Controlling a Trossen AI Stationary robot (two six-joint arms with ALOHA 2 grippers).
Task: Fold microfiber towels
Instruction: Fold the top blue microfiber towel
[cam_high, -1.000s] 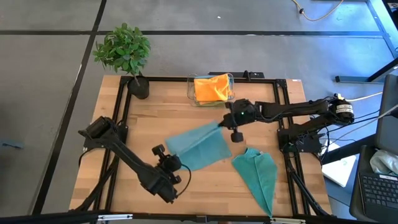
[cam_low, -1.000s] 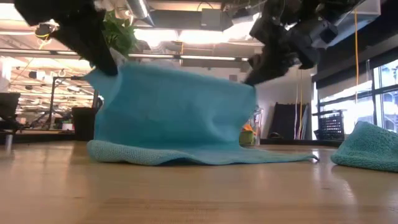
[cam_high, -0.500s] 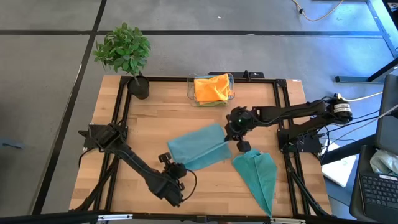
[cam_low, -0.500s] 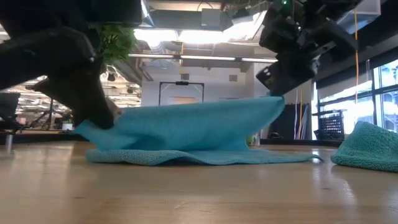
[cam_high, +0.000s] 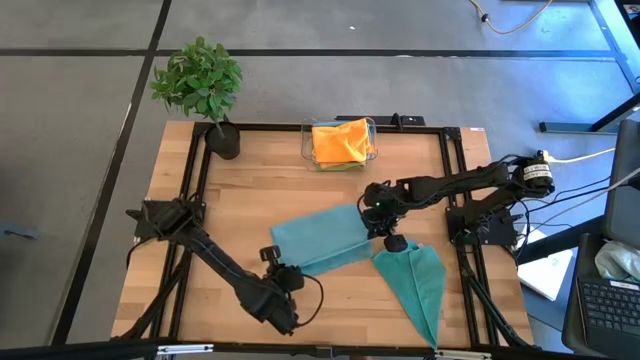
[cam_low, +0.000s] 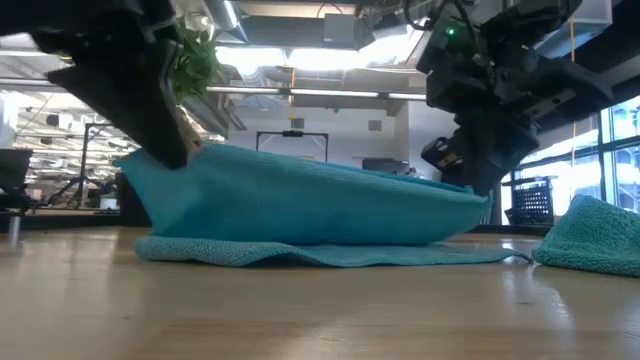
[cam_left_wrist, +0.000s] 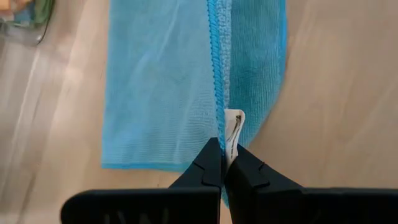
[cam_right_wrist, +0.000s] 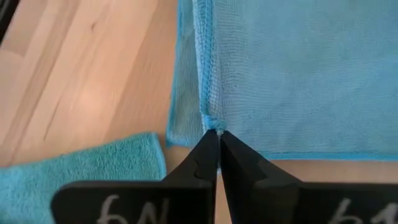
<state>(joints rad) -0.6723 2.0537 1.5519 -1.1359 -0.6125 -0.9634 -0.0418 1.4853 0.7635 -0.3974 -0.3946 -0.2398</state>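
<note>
A blue microfiber towel (cam_high: 318, 240) lies mid-table, doubled over; its lower layer (cam_low: 300, 254) rests flat on the wood and its upper layer (cam_low: 320, 200) is held low above it. My left gripper (cam_high: 273, 254) is shut on the towel's left end, my right gripper (cam_high: 380, 222) on its right end. A teal towel (cam_high: 415, 282) lies folded at the near right. An orange towel (cam_high: 340, 142) sits in a clear bin at the far edge. My left gripper pinches the upper layer's stitched edge beside the white tag (cam_left_wrist: 233, 127) between its two fingers, slanting down from the near left. That end sits a little above the table. My right gripper pinches the upper layer's stitched corner (cam_right_wrist: 210, 123) between its two fingers, slanting down from the right. The corner hangs just above the lower layer, with the cloth between the two holds sagging slightly.
A potted plant (cam_high: 200, 85) stands at the far left corner. The clear bin (cam_high: 310, 150) stands at the far middle. A black frame (cam_high: 300, 127) runs round the tabletop. Bare wood lies near the front edge (cam_high: 330, 310) and at the far left.
Both grippers have sunk and tipped further downward, the right one also toward the near edge. The towel's held upper layer, which stood tall like a wall, has come down low over the lower layer, which stayed flat on the table.
</note>
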